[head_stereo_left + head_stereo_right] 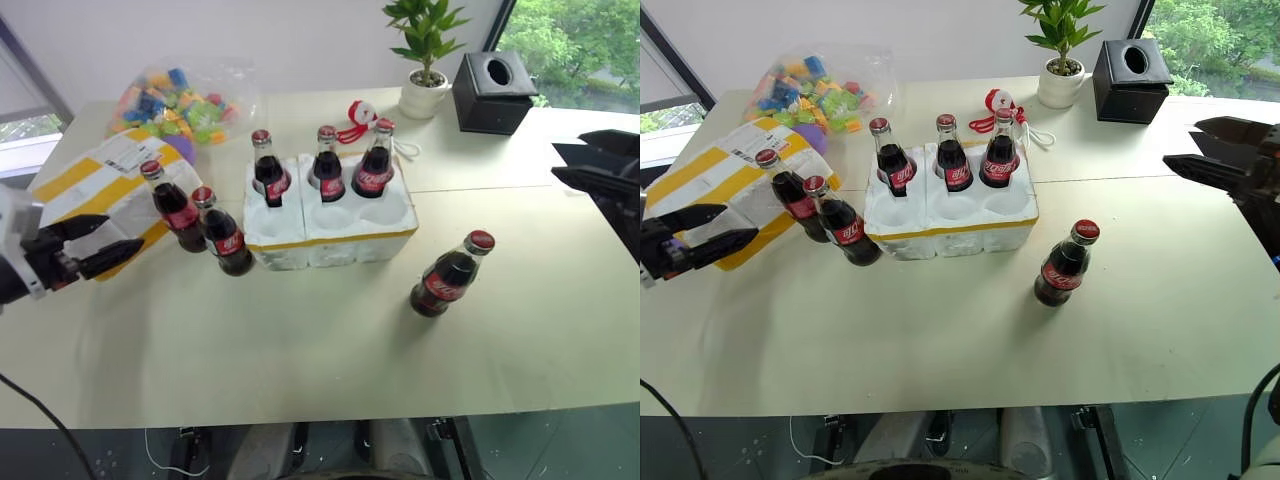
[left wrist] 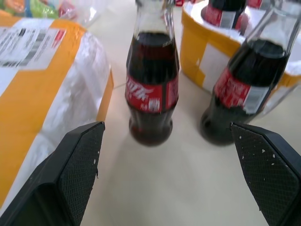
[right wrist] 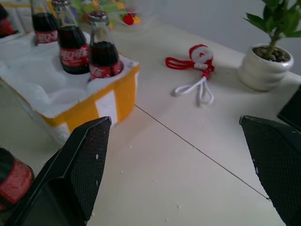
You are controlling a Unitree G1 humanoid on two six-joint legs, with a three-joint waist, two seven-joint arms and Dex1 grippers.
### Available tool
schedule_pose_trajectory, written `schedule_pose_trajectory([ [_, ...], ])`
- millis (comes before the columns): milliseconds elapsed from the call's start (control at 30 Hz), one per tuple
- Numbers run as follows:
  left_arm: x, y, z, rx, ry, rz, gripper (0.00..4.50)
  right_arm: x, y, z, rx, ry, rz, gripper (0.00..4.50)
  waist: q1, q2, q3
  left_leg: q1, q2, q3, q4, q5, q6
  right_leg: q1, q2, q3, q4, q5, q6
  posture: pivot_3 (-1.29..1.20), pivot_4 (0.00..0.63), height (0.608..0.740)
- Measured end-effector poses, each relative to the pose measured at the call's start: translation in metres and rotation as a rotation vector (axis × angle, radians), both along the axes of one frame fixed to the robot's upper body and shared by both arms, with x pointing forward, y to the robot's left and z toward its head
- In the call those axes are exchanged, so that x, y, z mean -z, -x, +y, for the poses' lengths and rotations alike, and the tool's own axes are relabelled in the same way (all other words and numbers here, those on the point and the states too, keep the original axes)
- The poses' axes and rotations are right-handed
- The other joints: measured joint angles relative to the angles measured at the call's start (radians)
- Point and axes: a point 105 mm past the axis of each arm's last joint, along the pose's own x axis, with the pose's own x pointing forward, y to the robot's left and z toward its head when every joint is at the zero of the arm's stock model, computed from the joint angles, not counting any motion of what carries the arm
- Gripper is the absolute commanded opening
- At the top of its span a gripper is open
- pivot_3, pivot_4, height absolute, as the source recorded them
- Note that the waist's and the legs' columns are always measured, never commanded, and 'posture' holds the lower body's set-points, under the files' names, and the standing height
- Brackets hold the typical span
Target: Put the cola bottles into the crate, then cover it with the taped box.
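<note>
Bottles (image 1: 271,172) stand upright in the crate (image 1: 330,243): three fill its far wells, the three near wells are bare, and three more wait on the table, two (image 1: 176,209) just left of the crate beside the taped box (image 1: 85,185) and one (image 1: 450,275) off its right front corner. Left gripper (image 1: 98,246) is wide open and empty, the left pair just ahead of it to the right, so that arm looks nearest. Right gripper (image 1: 1205,148) is also wide open and empty, well right of the crate.

Your desk (image 1: 330,350) carries the crate (image 1: 330,235), taped box (image 1: 95,185) just past your left end effector (image 1: 95,252) (two cola bottles (image 1: 200,222) beside it).
</note>
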Motion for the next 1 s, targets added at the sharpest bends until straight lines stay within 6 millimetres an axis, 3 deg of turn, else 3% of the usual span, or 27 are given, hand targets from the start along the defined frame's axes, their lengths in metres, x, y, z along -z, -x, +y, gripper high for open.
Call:
schedule_pose_trajectory([
  [100,-0.003,-0.011,-0.011,0.036,0.020,-0.017,4.45,-0.012,-0.001,0.016,-0.063,-0.006,-0.006,4.50,-0.001,0.000,0.000,0.000,0.000,0.000,0.000,0.000,0.000,-0.001,0.000,0.000,0.000,0.000,0.000,0.00,0.150,0.732],
  [200,0.007,-0.022,-0.021,0.066,0.037,0.011,4.45,-0.021,0.001,0.028,-0.109,-0.009,-0.014,4.50,0.000,0.000,0.000,0.000,0.000,0.000,-0.001,0.000,0.001,-0.001,0.000,0.000,0.000,0.000,0.000,0.00,0.150,0.732],
  [500,0.018,-0.054,-0.023,0.046,0.039,0.009,4.45,-0.020,0.010,0.051,-0.174,-0.001,0.001,4.50,0.001,-0.001,0.000,-0.001,-0.001,0.000,0.000,0.001,0.002,-0.001,0.000,0.000,0.001,0.001,0.000,0.00,0.150,0.732],
  [1000,0.050,-0.080,-0.029,-0.009,0.037,0.050,4.45,-0.021,0.018,0.053,-0.129,-0.043,-0.019,4.50,0.001,-0.001,0.000,-0.001,-0.001,0.000,0.001,0.002,0.003,-0.001,0.000,0.000,0.001,0.001,0.001,0.00,0.150,0.732],
])
